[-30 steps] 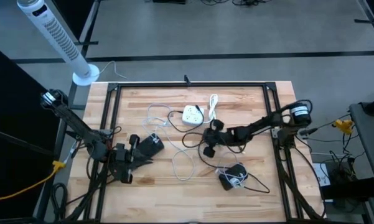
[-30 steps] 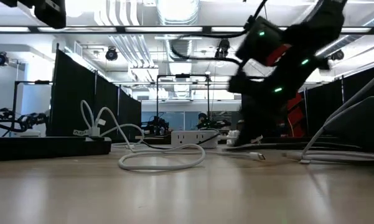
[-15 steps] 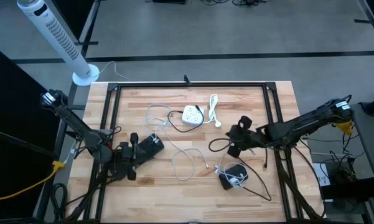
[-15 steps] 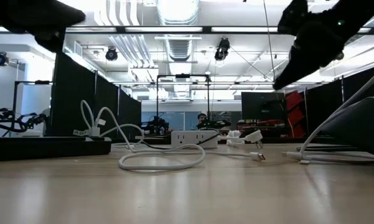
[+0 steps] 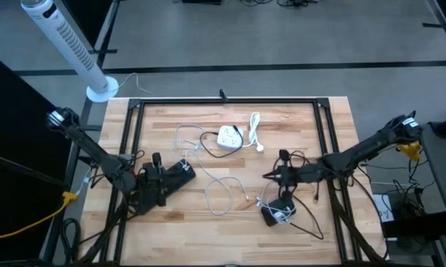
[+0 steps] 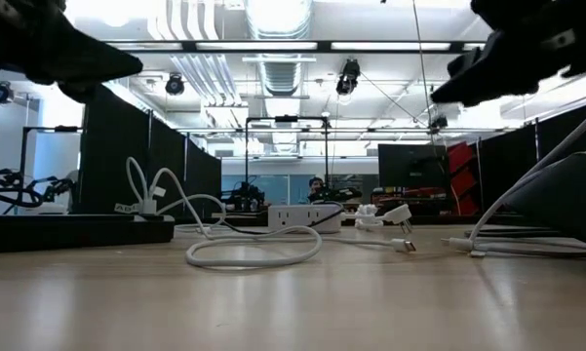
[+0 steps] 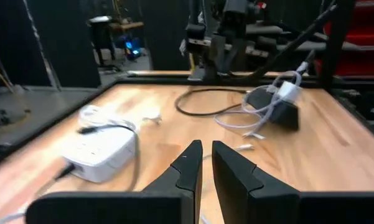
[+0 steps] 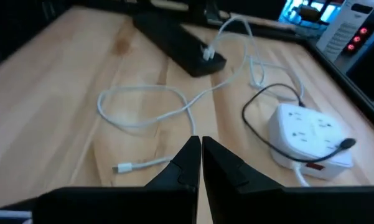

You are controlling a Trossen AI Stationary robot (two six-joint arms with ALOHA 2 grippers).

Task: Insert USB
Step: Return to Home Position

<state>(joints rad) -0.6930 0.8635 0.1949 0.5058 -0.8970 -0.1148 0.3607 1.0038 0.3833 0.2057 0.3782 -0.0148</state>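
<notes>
Mostly finished, judging by the white cable (image 8: 236,25) plugged into the black outlet extension (image 8: 177,38); only homing remaining; left end effector (image 7: 205,149) and right end effector (image 8: 196,144) clenched, empty.

**Two Black Arms, Wedge-Shaped Fingers**

The left arm (image 5: 96,152) and right arm (image 5: 360,152) are slim black jointed links, each with a pale fitting at its outer joint. The left gripper (image 7: 205,146) and right gripper (image 8: 197,140) each carry two matte dark fingers (image 7: 187,168), broad at the root and tapering to thin tips.
</notes>
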